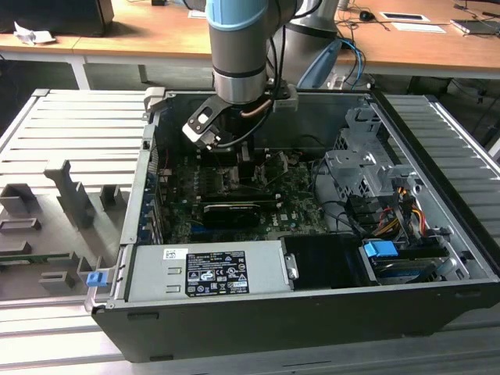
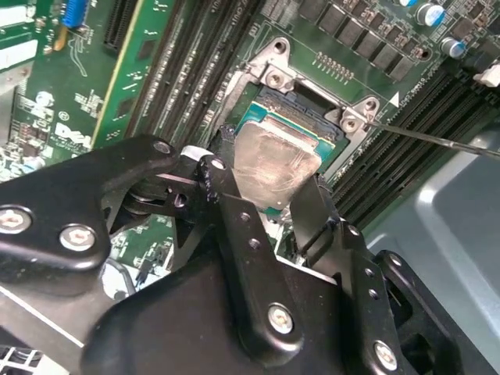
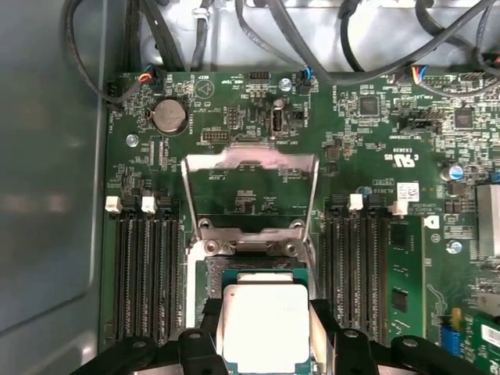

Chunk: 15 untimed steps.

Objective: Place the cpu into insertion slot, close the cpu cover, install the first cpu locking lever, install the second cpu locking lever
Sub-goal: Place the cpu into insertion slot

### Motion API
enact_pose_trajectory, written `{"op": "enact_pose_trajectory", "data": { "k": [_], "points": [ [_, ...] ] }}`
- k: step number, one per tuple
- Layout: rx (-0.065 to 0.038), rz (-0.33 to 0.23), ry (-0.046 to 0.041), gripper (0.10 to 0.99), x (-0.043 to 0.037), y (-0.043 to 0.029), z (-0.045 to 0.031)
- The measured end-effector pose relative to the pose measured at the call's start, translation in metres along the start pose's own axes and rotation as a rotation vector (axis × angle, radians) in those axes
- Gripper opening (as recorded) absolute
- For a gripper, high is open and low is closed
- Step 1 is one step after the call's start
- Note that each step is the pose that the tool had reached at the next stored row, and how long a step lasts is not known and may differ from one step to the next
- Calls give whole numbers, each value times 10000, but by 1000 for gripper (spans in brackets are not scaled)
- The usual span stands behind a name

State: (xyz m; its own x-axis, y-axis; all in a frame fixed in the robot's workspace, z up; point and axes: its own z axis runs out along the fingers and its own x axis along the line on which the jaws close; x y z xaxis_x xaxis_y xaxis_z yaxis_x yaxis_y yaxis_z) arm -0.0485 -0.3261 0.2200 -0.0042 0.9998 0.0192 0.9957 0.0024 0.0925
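The jaws grip the cpu at the insertion slot.

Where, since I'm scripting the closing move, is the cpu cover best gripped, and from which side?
On the cpu cover, the free end bar farthest from its hinge, probably from the slot side: it stands swung up off the insertion slot, its window leaving only thin strips.

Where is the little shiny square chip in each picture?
First wrist view: the cpu sits between the fingers of the hand, next to the raised cpu cover.
Second wrist view: the cpu is between the same fingers, at the insertion slot.
Exterior view: the hand reaches into the computer case and hides the cpu.
Shared landmark: the green board.
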Motion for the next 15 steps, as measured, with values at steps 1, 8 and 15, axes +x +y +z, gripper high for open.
{"op": "enact_pose_trajectory", "data": {
  "k": [1,8,15],
  "points": [
    [1,7,-1,525,9,-1,9],
    [2,170,-16,525,36,-18,87],
    [2,169,-16,525,51,-22,144]
  ]
}}
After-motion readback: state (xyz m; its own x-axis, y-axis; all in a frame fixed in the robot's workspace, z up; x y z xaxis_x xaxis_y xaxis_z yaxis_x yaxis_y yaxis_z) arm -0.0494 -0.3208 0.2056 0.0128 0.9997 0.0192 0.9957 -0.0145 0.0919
